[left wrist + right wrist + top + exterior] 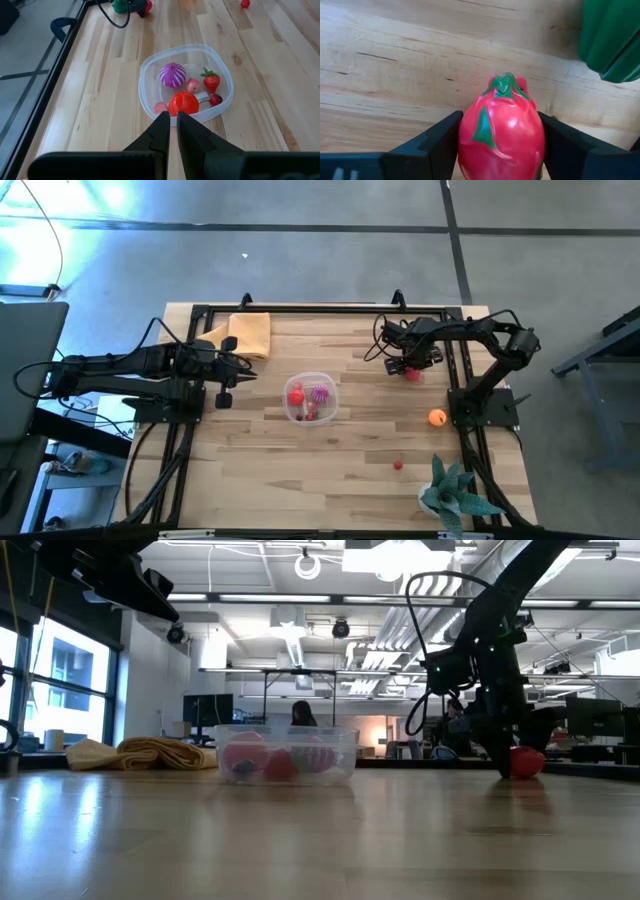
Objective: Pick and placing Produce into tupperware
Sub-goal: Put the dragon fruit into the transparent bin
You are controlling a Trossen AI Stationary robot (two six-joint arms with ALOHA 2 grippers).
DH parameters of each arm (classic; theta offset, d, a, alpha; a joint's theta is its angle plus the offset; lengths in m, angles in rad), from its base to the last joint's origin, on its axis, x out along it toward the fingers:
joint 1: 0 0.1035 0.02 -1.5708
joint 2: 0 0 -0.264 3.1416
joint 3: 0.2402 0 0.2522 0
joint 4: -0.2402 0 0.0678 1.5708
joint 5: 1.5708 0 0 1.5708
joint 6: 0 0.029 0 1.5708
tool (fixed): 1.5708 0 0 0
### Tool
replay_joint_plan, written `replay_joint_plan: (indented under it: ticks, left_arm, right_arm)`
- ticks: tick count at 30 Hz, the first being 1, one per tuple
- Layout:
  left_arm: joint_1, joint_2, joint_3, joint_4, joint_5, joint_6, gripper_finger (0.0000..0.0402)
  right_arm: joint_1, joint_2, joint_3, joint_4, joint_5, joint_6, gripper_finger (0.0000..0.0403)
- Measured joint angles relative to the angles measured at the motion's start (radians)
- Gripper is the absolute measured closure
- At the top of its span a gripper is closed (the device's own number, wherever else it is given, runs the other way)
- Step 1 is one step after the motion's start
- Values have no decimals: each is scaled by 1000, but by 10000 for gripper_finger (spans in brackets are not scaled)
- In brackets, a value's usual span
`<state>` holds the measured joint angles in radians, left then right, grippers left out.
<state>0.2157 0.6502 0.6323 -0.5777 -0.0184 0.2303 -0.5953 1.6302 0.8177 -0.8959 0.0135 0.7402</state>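
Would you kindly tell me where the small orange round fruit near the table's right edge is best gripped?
Grip the small orange round fruit across its widest middle, coming straight down from above: it looks round and sits alone on the bare wooden table, so any finger direction should fit.

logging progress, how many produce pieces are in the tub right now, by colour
red: 3 (round fruit, strawberry, cherry)
pink: 2 (middle chunk, wall-side chunk)
purple: 1 (striped ball)
total in the tupperware: 6
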Motion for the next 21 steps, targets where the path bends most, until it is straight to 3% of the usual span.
replay_joint_plan:
  ticks: [21]
  left_arm:
    - [0, 0, 0, 0, 0, 0, 378]
  right_arm:
    - [0, 0, -1, -6, -2, -29, 191]
